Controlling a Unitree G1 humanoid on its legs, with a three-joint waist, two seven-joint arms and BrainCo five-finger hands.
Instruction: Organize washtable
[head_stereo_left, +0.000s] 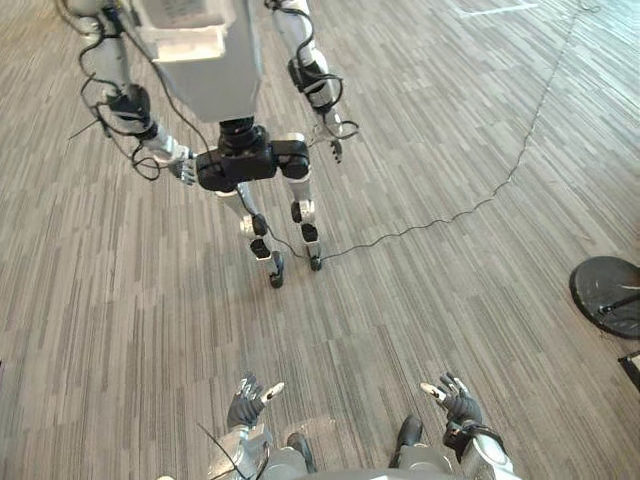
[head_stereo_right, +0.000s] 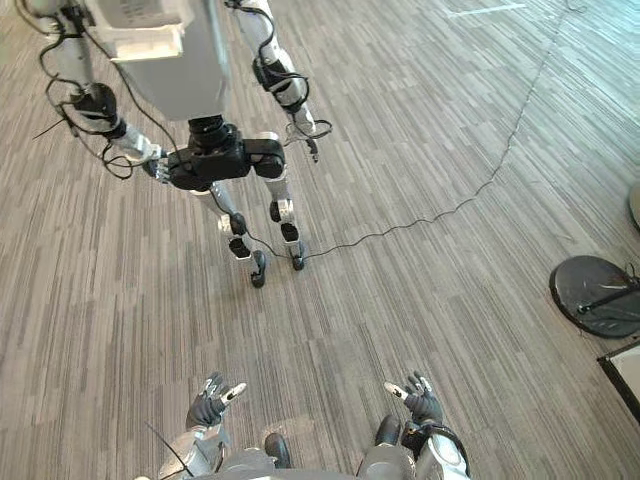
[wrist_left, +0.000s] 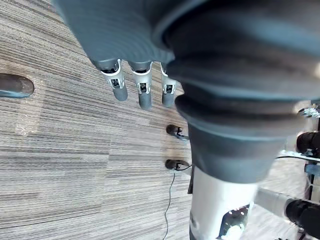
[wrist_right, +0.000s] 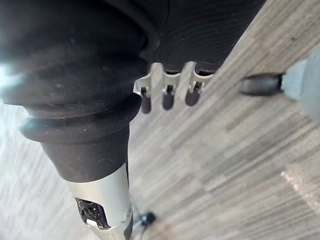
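Facing: second humanoid robot (head_stereo_left: 230, 90) at 11 o'clock on wood-look floor (head_stereo_left: 450, 300).
Left hand (head_stereo_left: 247, 400): relaxed, empty.
Right hand (head_stereo_left: 458, 400): relaxed, empty.
Washtable: unseen; progress cannot be judged.
Round black base (head_stereo_left: 608, 295): 3 o'clock.

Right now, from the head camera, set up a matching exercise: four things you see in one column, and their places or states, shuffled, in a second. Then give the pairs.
Things:
1. left hand
2. right hand
3. second robot
4. round black base plate

Places or states:
A. flat on the floor at the right edge
B. standing ahead, upper left, on the wood-look floor
C. low and left of centre, fingers spread, holding nothing
D. low and right of centre, fingers spread, holding nothing

Pairs: 1-C, 2-D, 3-B, 4-A
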